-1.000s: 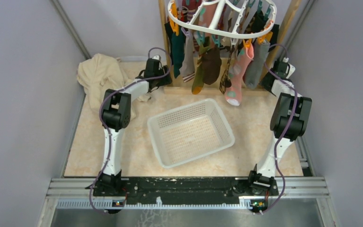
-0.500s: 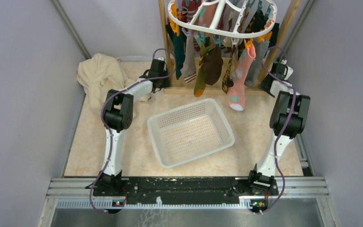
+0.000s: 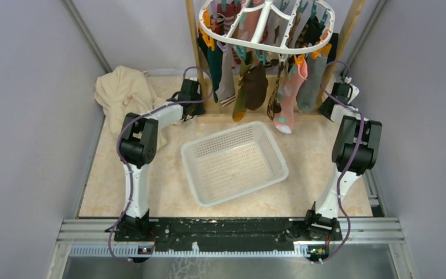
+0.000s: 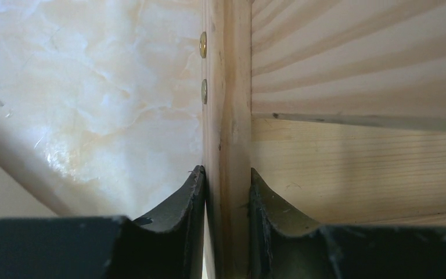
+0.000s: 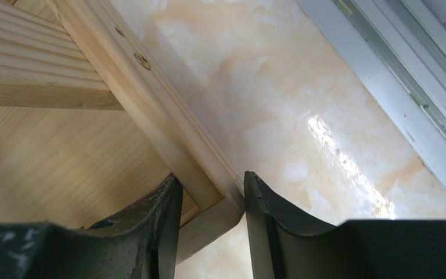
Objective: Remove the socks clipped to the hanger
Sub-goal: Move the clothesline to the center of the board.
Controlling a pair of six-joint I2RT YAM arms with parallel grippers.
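Tabletop: pale marbled surface (image 3: 122, 180) ran between grey walls, and every sock was up at the far end!
Hanger: white oval hanger (image 3: 261, 32) hung high inside the wooden frame (image 3: 193, 35), ringed with teal and orange clips.
Socks: all the socks (image 3: 255, 84) dangled clipped from that rim, a pink one (image 3: 287, 96) lowest, just beyond the far edge of the basket (image 3: 220, 137). None lay in the basket.
Left gripper: the left gripper (image 4: 226, 192) was clenched on the frame's left post, both pads flat against the wood.
Right gripper: the right gripper (image 5: 209, 197) was clamped over the frame's right bottom corner, wood filling its jaws.
Bystander: a beige cloth (image 3: 122, 93) sat heaped at the back left, apart from the action.
Step in hand: by the look of it, holding or shifting the frame before any sock was pulled.
How to do it well: move both arms together and level so the frame didn't twist; go slowly so the hanger didn't swing.
Next call: probably open both grippers and move both arms off the frame, leaving the socks clipped.
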